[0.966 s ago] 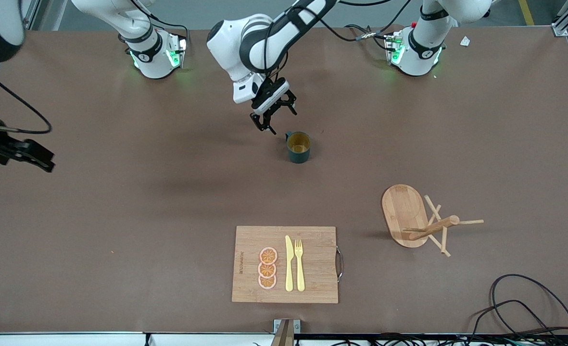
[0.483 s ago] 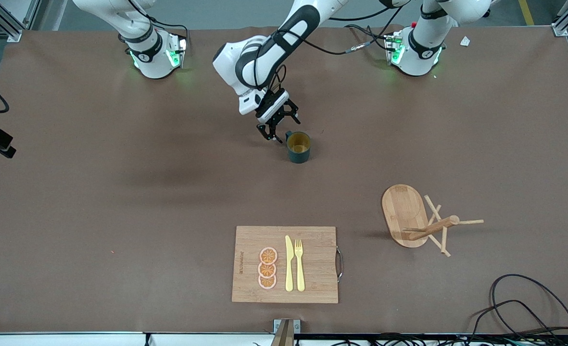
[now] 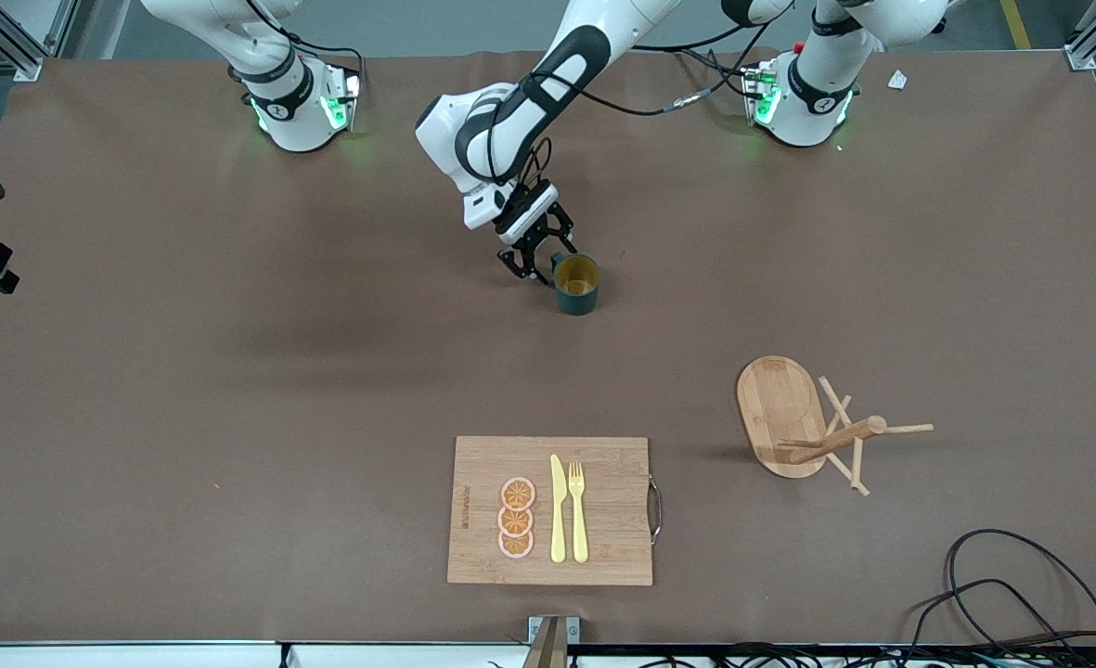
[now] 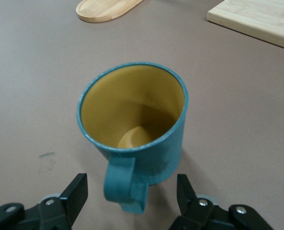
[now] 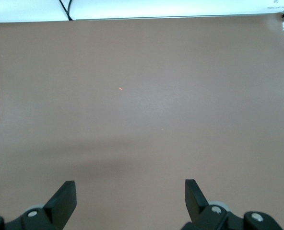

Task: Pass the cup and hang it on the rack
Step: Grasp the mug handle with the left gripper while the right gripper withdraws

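Note:
The dark teal cup [image 3: 576, 284] with mustard-yellow inside stands upright on the table mid-way between the arms' ends. Its handle [image 4: 125, 187] points at my left gripper. My left gripper [image 3: 536, 263] is open and low beside the cup; in the left wrist view [image 4: 131, 194] the handle sits between its two spread fingers, which stand apart from it. The wooden rack [image 3: 803, 422] is nearer the front camera toward the left arm's end; its oval base also shows in the left wrist view [image 4: 106, 7]. My right gripper [image 5: 130, 194] is open and empty over bare table at the right arm's end.
A rectangular bamboo cutting board [image 3: 550, 510] with orange slices, a yellow knife and a yellow fork lies near the front edge; its corner shows in the left wrist view [image 4: 259, 19]. A black cable loops [image 3: 1021, 584] at the front corner of the left arm's end.
My left gripper has come down and moved toward the cup, so the handle now lies between its open fingers. The right arm has drawn back toward its end of the table.

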Available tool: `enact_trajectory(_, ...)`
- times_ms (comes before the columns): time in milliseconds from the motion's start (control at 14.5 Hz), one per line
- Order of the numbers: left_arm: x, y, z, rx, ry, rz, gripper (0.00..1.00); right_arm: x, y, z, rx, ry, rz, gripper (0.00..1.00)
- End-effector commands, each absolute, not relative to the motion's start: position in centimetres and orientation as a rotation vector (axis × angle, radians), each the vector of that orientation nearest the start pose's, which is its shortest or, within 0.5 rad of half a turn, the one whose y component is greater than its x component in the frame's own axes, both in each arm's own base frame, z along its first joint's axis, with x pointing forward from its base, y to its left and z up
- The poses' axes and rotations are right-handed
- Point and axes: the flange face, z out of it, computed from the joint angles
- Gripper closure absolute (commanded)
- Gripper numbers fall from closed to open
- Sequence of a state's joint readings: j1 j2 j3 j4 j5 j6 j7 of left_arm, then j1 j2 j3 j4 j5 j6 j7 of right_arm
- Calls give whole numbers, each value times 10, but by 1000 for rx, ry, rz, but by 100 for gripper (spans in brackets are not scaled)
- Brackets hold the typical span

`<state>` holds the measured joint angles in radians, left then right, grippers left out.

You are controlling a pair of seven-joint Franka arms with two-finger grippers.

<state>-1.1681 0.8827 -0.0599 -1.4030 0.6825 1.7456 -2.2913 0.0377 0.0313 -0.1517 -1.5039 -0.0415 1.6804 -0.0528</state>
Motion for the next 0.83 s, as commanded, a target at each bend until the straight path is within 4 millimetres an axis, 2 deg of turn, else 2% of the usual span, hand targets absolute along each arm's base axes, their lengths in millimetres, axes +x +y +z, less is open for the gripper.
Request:
enact_trajectory(0, 285, -617, 142, -2417, -970, -954, 27, 564, -71, 654, -3155, 77, -240, 0)
enact_trajectory(207, 284, -615, 133, -2410, -960, -973, 44, 564, -65, 656, -3155, 60, -240, 0)
enact_trajectory(552, 284, -613, 122, -2404, -913, -991, 92, 564, -70, 656, -3158, 58, -242, 0)
enact_trajectory(621, 284, -613, 123, -2409, -902, -987, 99, 564, -72, 658, -3164, 31, -249, 0)
enact_trajectory(759, 286, -616, 132, -2422, -890, -979, 100, 564, -76, 659, -3159, 26, -249, 0)
